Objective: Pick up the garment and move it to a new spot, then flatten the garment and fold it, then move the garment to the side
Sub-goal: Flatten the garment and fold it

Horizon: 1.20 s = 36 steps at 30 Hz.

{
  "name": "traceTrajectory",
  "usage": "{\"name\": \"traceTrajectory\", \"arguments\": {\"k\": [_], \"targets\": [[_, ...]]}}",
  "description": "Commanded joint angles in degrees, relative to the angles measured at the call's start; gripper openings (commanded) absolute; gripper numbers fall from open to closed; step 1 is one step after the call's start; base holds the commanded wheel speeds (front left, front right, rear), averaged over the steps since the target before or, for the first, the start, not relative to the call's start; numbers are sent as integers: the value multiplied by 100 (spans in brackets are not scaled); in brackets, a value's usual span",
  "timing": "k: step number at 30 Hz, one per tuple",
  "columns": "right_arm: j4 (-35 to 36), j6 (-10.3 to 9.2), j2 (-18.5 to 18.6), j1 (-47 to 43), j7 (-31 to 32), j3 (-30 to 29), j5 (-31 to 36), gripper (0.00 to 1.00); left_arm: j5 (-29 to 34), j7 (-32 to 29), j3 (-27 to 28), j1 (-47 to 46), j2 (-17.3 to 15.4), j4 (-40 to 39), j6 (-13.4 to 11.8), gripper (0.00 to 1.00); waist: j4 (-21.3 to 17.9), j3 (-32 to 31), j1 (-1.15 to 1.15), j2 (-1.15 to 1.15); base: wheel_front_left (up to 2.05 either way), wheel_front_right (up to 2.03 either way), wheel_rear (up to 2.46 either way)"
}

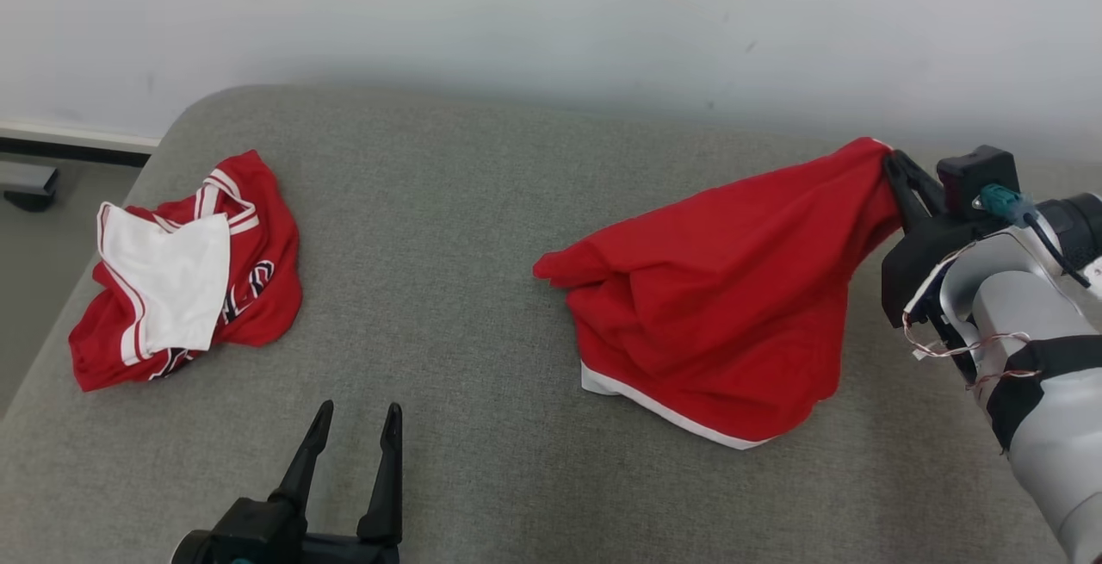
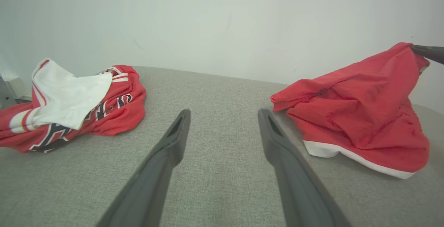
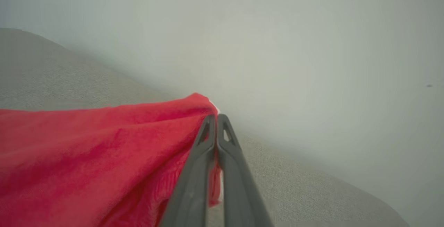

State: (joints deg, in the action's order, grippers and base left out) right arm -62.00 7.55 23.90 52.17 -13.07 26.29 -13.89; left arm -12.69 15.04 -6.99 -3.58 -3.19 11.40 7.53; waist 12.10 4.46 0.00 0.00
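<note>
A plain red garment (image 1: 723,297) with a white hem lies bunched at the right of the grey padded surface (image 1: 465,271). One corner of it is lifted, and my right gripper (image 1: 891,166) is shut on that corner. In the right wrist view the two fingers of the right gripper (image 3: 215,118) meet on the red garment (image 3: 97,157). My left gripper (image 1: 357,416) stands open near the front edge with nothing between its fingers. In the left wrist view the left gripper (image 2: 223,112) points between the two cloth piles, with the red garment (image 2: 360,105) to its right.
A second crumpled garment (image 1: 185,275), red with white panels and dark lettering, lies at the left of the surface, seen too in the left wrist view (image 2: 69,105). A pale wall (image 1: 551,21) rises close behind. The surface's left edge drops to the floor (image 1: 34,228).
</note>
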Motion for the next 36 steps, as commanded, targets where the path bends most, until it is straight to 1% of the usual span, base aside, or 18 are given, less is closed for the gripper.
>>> {"name": "traceTrajectory", "arguments": {"k": [1, 2, 3, 8, 10, 12, 14, 18, 20, 26, 31, 36], "targets": [[-341, -13, -130, 103, 141, -8, 88, 64, -15, 21, -18, -61, -5, 29, -8, 100, 68, 43, 0, 0, 0, 0, 0], [-341, -13, -130, 103, 141, -8, 88, 64, -15, 21, -18, -61, -5, 29, -8, 100, 68, 43, 0, 0, 0, 0, 0], [-441, -13, -164, 168, 141, -15, 108, 100, -20, 22, -21, -72, -4, 40, -8, 100, 74, 33, 0, 0, 0, 0, 0], [-693, -13, -266, 216, -95, -128, 176, 100, -29, 21, 55, -2, -1, 77, -8, 100, -33, -101, 0, 0, 0, 0, 0], [-686, -13, -252, 195, -166, -167, 228, 100, -23, 21, 103, 65, -25, 81, -8, 100, -114, -177, 0, 0, 0, 0, 0], [-590, -13, -294, 124, -199, -266, 137, 100, -19, 22, 139, 143, -49, 71, -8, 100, -197, -251, 0, 0, 0, 0, 0], [-415, -13, -320, -12, -214, -374, 30, 100, -8, 22, 173, 182, -57, 64, -8, 100, -264, -310, 0, 0, 0, 0, 0], [250, -13, -284, -553, -215, -526, -249, 100, 11, 22, 231, 285, -72, 39, -8, 100, -366, -405, 0, 0, 0, 0, 0], [585, -13, -246, -915, -217, -555, -336, 100, 24, 21, 263, 332, -73, 26, -8, 100, -409, -450, 0, 0, 0, 0, 0], [1343, -13, -329, -2119, -219, -642, -639, 100, 39, 21, 308, 449, -112, -20, -8, 100, -484, -528, 0, 0, 0, 0, 0], [1652, -13, -537, -2804, -219, -670, -761, 100, 87, 21, 371, 469, -158, -56, -8, 100, -510, -501, 0, 0, 0, 0, 0], [1566, -13, -694, -2983, -219, -665, -795, 100, 165, 21, 381, 402, -183, -63, -8, 100, -466, -438, 0, 0, 0, 0, 0]]}}
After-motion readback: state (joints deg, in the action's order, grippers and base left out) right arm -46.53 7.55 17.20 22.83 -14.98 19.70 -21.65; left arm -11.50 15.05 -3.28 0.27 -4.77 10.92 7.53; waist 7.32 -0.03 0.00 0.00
